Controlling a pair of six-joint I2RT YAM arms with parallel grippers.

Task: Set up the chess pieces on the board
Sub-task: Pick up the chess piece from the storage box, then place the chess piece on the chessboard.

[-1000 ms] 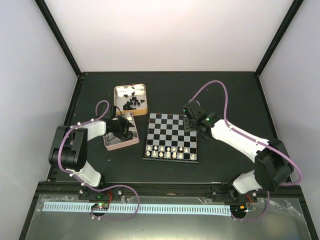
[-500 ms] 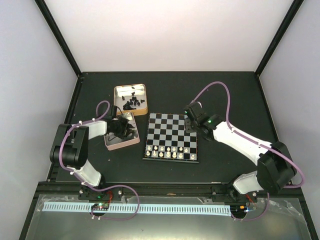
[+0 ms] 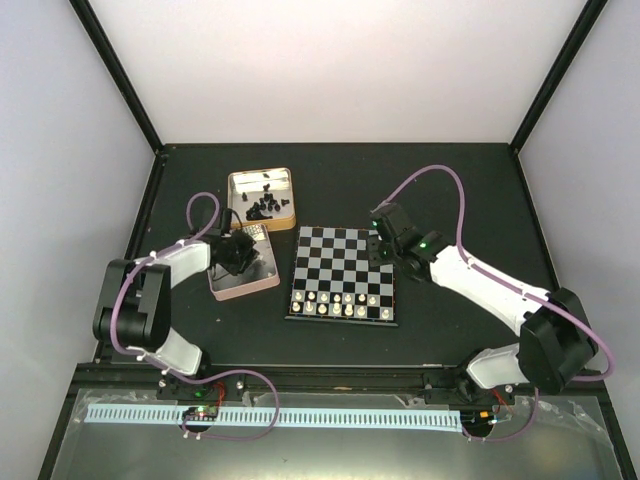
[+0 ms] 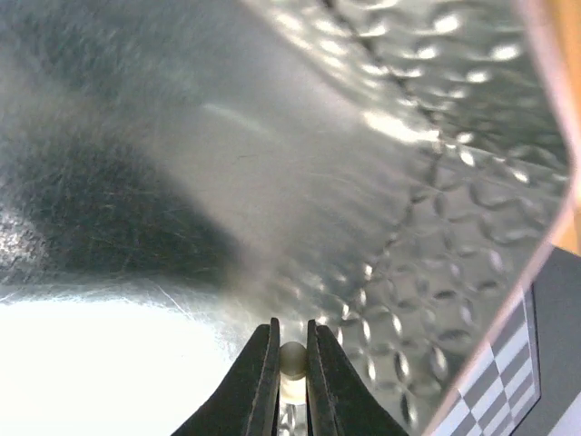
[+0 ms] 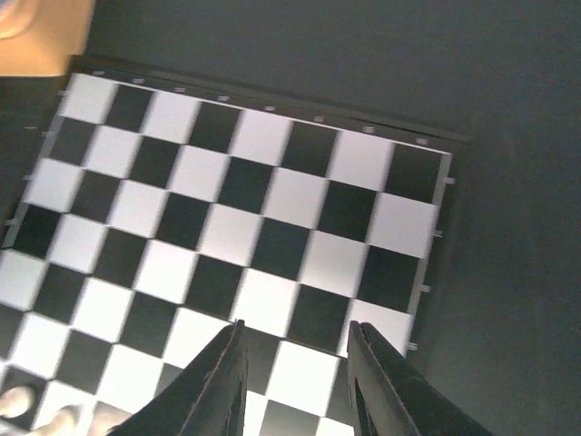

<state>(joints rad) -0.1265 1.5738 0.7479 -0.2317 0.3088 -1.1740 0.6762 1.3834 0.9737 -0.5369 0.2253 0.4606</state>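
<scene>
My left pincer [image 4: 291, 329], down in the tin [image 3: 262, 285], pinches 1 cream-white chess piece [image 4: 292, 359]; the board [image 3: 343, 272] lies just to its right, where my right pincer [image 5: 295, 363] hangs part-open and empty over bare squares.

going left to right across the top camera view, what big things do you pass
left arm's black joint → pink tin → board → right arm's black joint. The gold tin overlaps the pink one sideways, so it is left out.

Lab rig: black-framed white enclosure [image 3: 340, 70]
</scene>
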